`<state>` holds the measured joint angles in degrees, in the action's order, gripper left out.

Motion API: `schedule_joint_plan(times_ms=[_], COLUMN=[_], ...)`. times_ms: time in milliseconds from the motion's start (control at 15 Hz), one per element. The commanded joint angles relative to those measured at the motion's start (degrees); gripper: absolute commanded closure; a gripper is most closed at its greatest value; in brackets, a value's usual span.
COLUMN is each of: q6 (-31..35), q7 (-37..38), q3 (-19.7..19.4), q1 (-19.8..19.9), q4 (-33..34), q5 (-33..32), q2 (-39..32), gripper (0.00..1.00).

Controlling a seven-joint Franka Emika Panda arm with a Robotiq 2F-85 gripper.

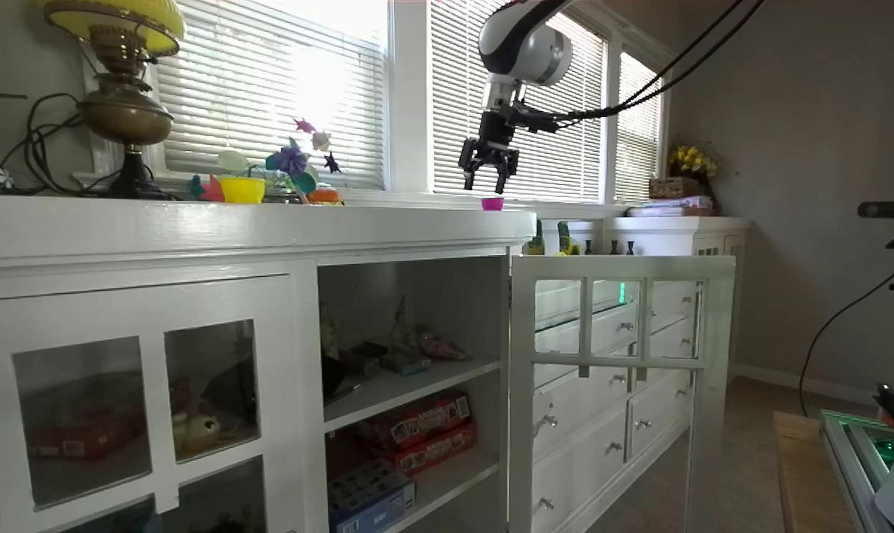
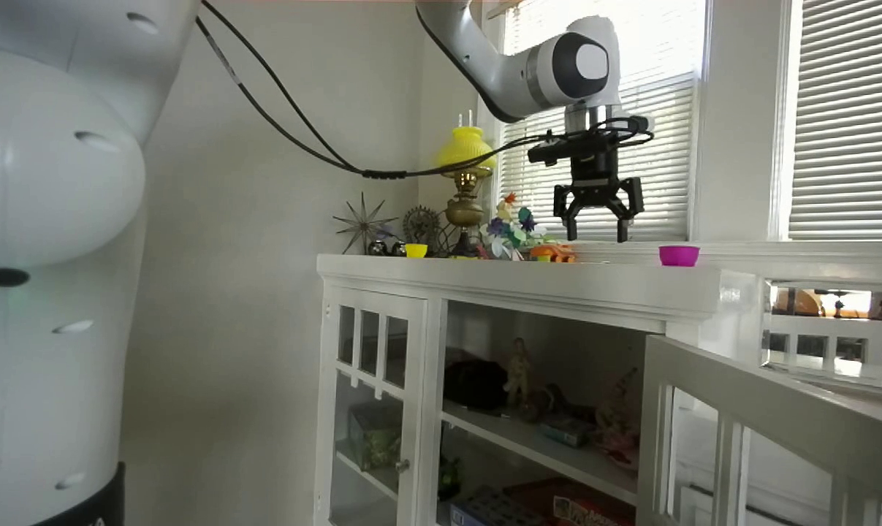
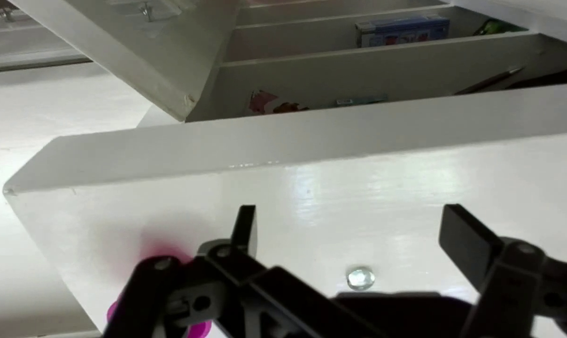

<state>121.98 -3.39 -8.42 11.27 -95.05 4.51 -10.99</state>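
In an exterior view, the claw (image 1: 484, 186) points downward above the white tabletop (image 1: 269, 226), its fingers (image 1: 500, 183) spread wide. The magenta cup (image 1: 492, 203) stands on the tabletop below the claw, clear of it. In an exterior view, the cup sits lower than the claw and to its right in that view, near the open cabinet door (image 2: 740, 398); an orange object (image 2: 552, 253) is located toward the left. In the wrist view, a clear bead (image 3: 360, 278) lies on the tabletop, visible in the gap between the fingers; the cup is at lower left, largely hidden behind the claw.
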Motion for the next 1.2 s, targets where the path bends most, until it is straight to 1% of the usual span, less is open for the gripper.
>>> schedule_joint_plan(times_ms=[0, 333, 667, 933, 1133], q6=[1.64, 2.28, 3.14, 6.37, 7.55], q7=[-3.07, -7.30, -9.23, -11.03, -13.11], q3=[0.22, 1.21, 2.24, 2.90, 3.90], q1=[0.89, 1.55, 1.95, 2.53, 3.44], q4=[4.21, 7.45, 9.71, 10.23, 10.91], q5=[2.23, 3.40, 4.84, 5.30, 6.90], q2=[-3.59, -6.48, -8.51, -10.04, -11.26], gripper=[0.00, 0.00, 0.00, 0.00, 0.00])
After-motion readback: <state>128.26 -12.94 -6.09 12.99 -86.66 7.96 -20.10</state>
